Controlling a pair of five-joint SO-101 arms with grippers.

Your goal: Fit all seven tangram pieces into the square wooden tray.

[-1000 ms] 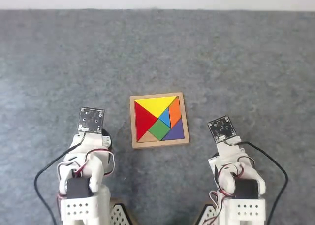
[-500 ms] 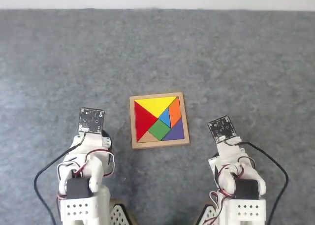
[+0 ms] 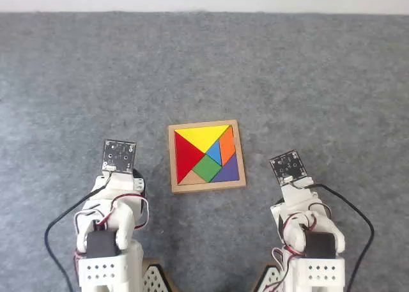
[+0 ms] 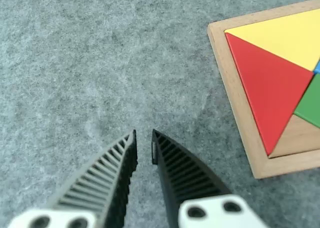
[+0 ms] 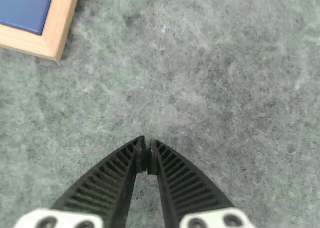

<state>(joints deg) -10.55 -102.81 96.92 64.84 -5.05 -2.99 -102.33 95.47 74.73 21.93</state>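
Note:
The square wooden tray (image 3: 171, 158) lies on the grey mat between the two arms. In it sit a yellow triangle (image 3: 201, 137), a red triangle (image 3: 185, 156), an orange piece (image 3: 227, 145), a small blue triangle (image 3: 214, 153), a green square (image 3: 206, 168) and a purple triangle (image 3: 229, 170). A wood-coloured triangle (image 3: 188, 177) fills the near left corner; I cannot tell whether it is a piece or bare tray floor. My left gripper (image 4: 144, 134) is slightly open and holds nothing, just above the mat, beside the tray's rim (image 4: 242, 103). My right gripper (image 5: 148, 140) is shut and holds nothing, near the tray's corner (image 5: 59, 18).
Grey felt mat (image 3: 307, 81) covers the table with wide free room around the tray. Both arm bases stand at the near edge, the left arm (image 3: 119, 156) and the right arm (image 3: 287, 166) on either side of the tray. A pale wall strip runs along the far edge.

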